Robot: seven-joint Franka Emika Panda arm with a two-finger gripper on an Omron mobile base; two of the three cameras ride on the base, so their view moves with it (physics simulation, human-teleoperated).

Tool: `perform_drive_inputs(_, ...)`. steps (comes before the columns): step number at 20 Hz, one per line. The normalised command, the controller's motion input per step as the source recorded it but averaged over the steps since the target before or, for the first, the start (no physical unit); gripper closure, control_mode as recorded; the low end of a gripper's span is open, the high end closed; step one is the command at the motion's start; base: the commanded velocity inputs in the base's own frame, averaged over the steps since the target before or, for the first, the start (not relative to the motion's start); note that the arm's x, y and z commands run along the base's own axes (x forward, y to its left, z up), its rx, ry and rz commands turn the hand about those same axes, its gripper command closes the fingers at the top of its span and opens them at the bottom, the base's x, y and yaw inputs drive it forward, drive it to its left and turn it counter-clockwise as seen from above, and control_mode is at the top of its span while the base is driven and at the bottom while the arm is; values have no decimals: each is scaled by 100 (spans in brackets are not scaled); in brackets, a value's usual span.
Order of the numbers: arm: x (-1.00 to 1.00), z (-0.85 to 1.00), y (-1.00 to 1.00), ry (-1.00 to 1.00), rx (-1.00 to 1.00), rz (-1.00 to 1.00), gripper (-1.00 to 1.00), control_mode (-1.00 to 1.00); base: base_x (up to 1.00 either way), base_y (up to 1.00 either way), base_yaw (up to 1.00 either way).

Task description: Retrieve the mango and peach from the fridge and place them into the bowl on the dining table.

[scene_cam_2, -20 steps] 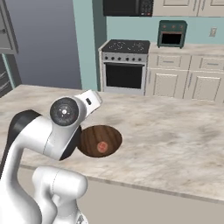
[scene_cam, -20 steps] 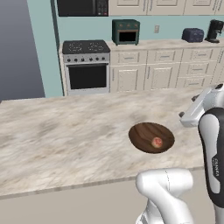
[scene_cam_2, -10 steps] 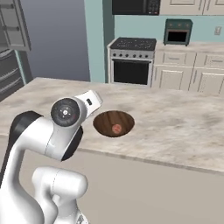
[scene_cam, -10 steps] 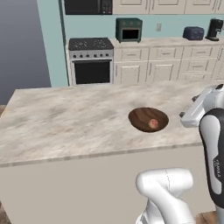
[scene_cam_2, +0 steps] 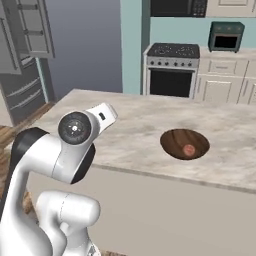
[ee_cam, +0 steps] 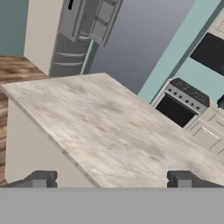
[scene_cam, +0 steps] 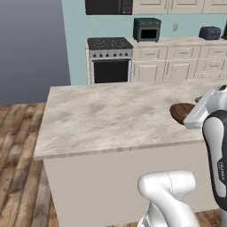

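The dining table point(scene_cam_2: 125, 130) is a pale beige-grey marbled slab on a plain light base, standing on brown wood-plank flooring. Behind it runs a teal wall with white cabinet counters point(scene_cam: 177, 62), one stove point(scene_cam_2: 172, 70) with a dark oven door, one dark microwave point(scene_cam: 108, 6) above it, one green toaster oven point(scene_cam: 146, 29) on the counter and one dark blue toaster point(scene_cam: 209, 32) further along.

In the right base view the fridge point(scene_cam_2: 22, 65) stands at about ten o'clock, grey, with a door swung open and shelf bins showing on its inner side; the hand view shows it at about eleven o'clock.

One dark brown bowl point(scene_cam_2: 184, 143) sits on the table, at about three o'clock in the right base view, well in from the table's edge. One small pinkish-red fruit lies inside it, the peach point(scene_cam_2: 189, 149) most likely, though it is too small to be sure.

The gripper point(ee_cam: 111, 179) has its two dark fingertips point(ee_cam: 41, 178) spread wide apart with nothing between them, over the near edge of the table.

A small line of writing runs down the arm's dark forearm in the left base view, too small to read.
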Motion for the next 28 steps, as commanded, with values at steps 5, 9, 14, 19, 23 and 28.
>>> perform_drive_inputs(5,0,0,0,0,0,0,-100,100,0,100,0)
perform_drive_inputs(9,0,0,0,0,0,0,-100,100,0,100,0)
perform_drive_inputs(14,0,0,0,0,0,0,-100,100,0,100,0)
perform_drive_inputs(19,0,0,0,0,0,0,-100,100,2,100,0)
perform_drive_inputs(23,0,0,0,0,0,0,-100,100,10,100,0)
perform_drive_inputs(28,0,0,0,0,0,0,-100,100,47,85,0)
